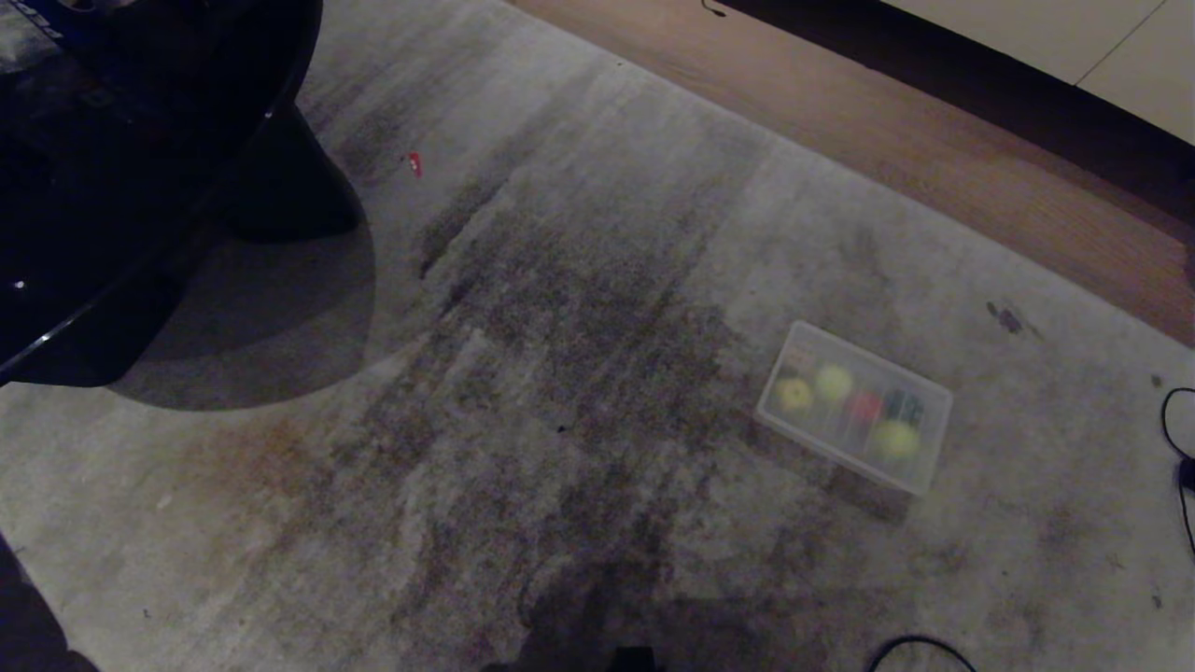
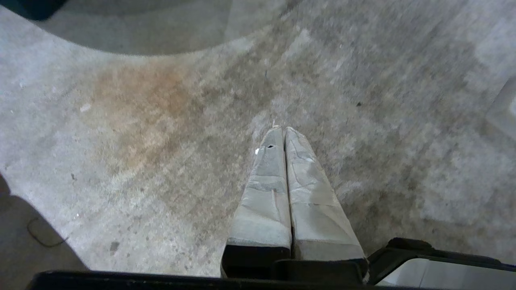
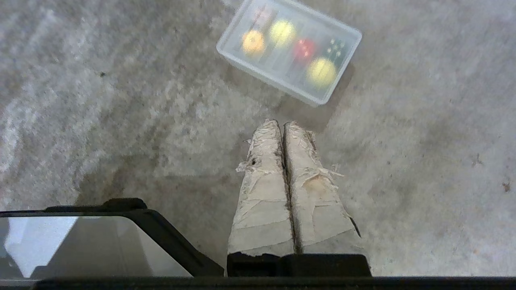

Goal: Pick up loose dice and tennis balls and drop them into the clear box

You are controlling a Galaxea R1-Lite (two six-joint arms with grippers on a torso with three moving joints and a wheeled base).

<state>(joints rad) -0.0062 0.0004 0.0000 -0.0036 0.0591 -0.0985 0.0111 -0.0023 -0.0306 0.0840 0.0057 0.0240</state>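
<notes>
The clear box [image 1: 920, 392] holds dice [image 3: 304, 49] and tennis balls [image 3: 321, 71]; both end effectors [image 3: 283, 123] pressed together, empty.

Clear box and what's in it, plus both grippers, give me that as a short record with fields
clear box: on the grey carpet, to the robot's right
contents: yellow die, red die, dark green die, two tennis balls; a pale item in one corner is too blurred to name
loose items: a small red scrap and black cable on the carpet
left gripper: shut, empty, over bare carpet
right gripper: shut, empty, short of the box
</notes>
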